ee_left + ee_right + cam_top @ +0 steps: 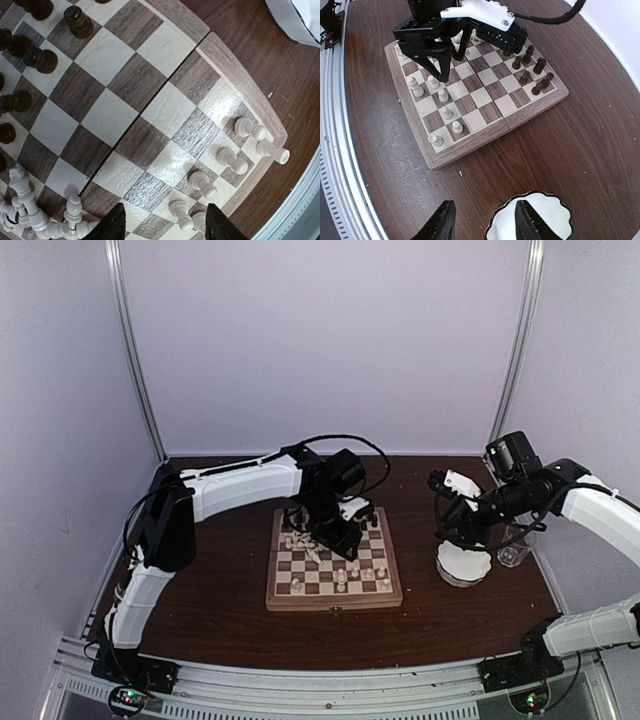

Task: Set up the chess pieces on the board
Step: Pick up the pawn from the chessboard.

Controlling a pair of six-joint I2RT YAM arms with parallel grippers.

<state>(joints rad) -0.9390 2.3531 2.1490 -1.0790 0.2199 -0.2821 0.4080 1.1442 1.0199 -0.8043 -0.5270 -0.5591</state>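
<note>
Left gripper (162,225) released, nothing held, low over board (240,75) beside standing white pawns (235,162). Toppled white heap (30,215) near middle of board's left edge. Best: isolate one piece, pinch stem vertically, avoid neighbours. Right gripper (485,222) released, empty, above bowl (562,207).

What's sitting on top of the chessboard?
Cream pieces stand along one edge, dark pieces along the opposite one. A cream heap lies by the left tool, which covers part of it.

Our left arm (240,485) reaches out over the board (330,602), wrist bent down. We see the left tool (165,220) poised above it, jaws apart and empty. Our right arm (600,505) folds in to the board's right, and the right tool (482,220) stands parted, holding nothing.
</note>
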